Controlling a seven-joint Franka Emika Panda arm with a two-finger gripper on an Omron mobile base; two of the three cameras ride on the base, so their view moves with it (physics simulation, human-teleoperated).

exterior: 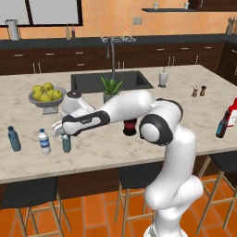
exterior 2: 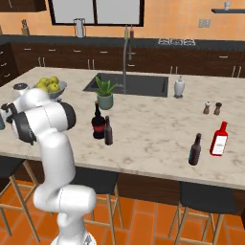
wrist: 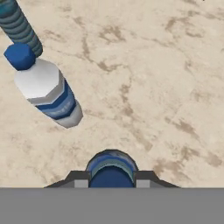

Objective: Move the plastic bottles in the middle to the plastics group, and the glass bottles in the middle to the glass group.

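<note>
My gripper [exterior: 62, 133] is shut on the neck of the small grey-blue plastic bottle [exterior: 66, 144], which hangs upright with its base at counter level. In the hand view its blue cap [wrist: 111, 169] sits between my fingertips [wrist: 80, 179]. Just left of it stand the plastics group: a clear white-labelled bottle [exterior: 44, 142] [wrist: 47, 94] and a deeper blue bottle [exterior: 14, 139] [wrist: 18, 27]. In the counter's middle stand the round-bellied black glass bottle with a red label [exterior 2: 98, 125] and a slimmer dark one [exterior 2: 108, 131]. The red glass bottle [exterior 2: 219, 139] stands far right with another dark bottle [exterior 2: 194, 150] beside it.
A bowl of yellow-green fruit [exterior: 46, 97] stands behind my hand. A potted plant [exterior: 111, 90] and the sink [exterior: 92, 82] lie mid-counter, a soap dispenser [exterior: 163, 77] and two pepper shakers [exterior: 199, 91] further right. Bar stools [exterior: 28, 192] line the near counter edge.
</note>
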